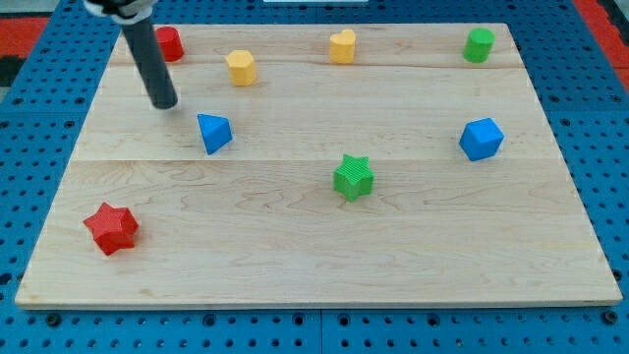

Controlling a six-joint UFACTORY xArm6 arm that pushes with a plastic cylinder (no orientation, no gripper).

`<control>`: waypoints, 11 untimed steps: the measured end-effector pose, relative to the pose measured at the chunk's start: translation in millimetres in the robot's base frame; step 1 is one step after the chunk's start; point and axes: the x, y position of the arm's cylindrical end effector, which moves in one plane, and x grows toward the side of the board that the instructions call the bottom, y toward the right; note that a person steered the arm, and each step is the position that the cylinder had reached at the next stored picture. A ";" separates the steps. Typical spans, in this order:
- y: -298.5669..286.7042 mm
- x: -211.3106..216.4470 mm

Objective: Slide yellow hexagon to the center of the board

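The yellow hexagon point(241, 67) sits near the board's top edge, left of centre. My tip point(164, 102) rests on the board to the lower left of the hexagon, apart from it. It is above and left of the blue triangular block point(213, 133) and below the red cylinder point(169, 43), which the rod partly hides.
A yellow heart point(342, 46) and a green cylinder point(479, 44) stand along the top edge. A green star point(354, 177) is near the middle, a blue cube point(481, 139) at the right, a red star point(111, 228) at the lower left. The wooden board point(314, 265) lies on blue pegboard.
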 end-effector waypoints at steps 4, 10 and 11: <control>138.5 -77.8; 152.7 -9.4; 173.0 -12.5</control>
